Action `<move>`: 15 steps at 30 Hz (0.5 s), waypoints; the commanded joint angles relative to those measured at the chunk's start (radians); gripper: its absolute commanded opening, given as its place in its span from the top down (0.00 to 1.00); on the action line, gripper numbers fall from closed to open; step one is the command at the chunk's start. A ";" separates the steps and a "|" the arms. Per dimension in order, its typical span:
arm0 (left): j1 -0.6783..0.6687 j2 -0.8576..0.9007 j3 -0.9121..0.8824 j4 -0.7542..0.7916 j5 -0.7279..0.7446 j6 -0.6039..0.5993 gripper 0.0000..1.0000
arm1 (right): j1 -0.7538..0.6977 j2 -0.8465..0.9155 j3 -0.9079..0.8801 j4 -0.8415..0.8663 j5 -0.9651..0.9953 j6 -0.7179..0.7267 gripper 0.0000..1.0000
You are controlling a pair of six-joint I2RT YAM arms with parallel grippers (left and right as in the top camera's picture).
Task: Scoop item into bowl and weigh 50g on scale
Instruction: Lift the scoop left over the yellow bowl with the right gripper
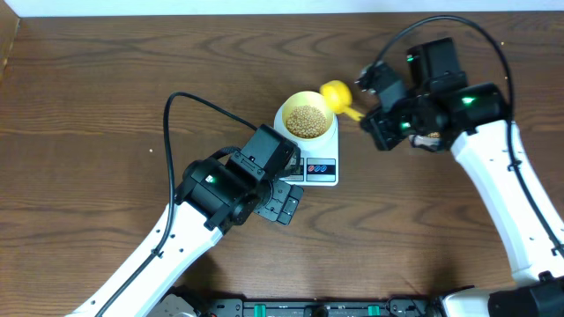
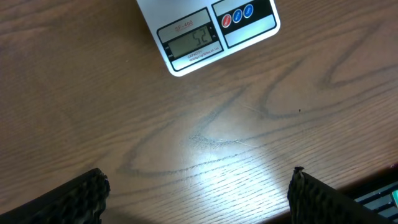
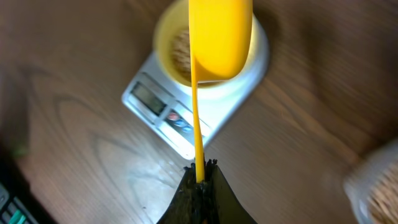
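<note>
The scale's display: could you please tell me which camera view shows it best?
The left wrist view: the display faces the camera, close and sharp, apparently reading 52. Overhead, it is tiny and crowded by the left arm. The right wrist view shows it small and blurred, digits unreadable.

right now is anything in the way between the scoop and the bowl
Nothing visible. The right claw holds the yellow scoop at the rim of the bowl; its top is open, with beans inside. The left claw sits open in front of the scale.
</note>
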 commanded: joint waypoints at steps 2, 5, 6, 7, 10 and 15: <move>-0.002 -0.004 0.024 0.000 -0.013 0.005 0.06 | 0.066 0.052 0.017 0.019 -0.031 -0.035 0.99; -0.002 -0.004 0.024 0.000 -0.012 0.005 0.06 | 0.097 0.082 0.017 0.020 0.004 -0.034 0.99; -0.002 -0.004 0.024 0.000 -0.013 0.005 0.06 | 0.104 0.088 0.017 0.020 0.017 -0.034 0.99; -0.002 -0.004 0.024 0.000 -0.012 0.005 0.06 | 0.109 0.094 0.017 0.020 0.030 -0.035 0.99; -0.002 -0.004 0.024 0.000 -0.013 0.005 0.06 | 0.116 0.098 0.017 0.024 0.062 -0.035 0.99; -0.002 -0.004 0.024 0.000 -0.013 0.005 0.06 | 0.117 0.100 0.016 0.044 0.126 -0.035 0.99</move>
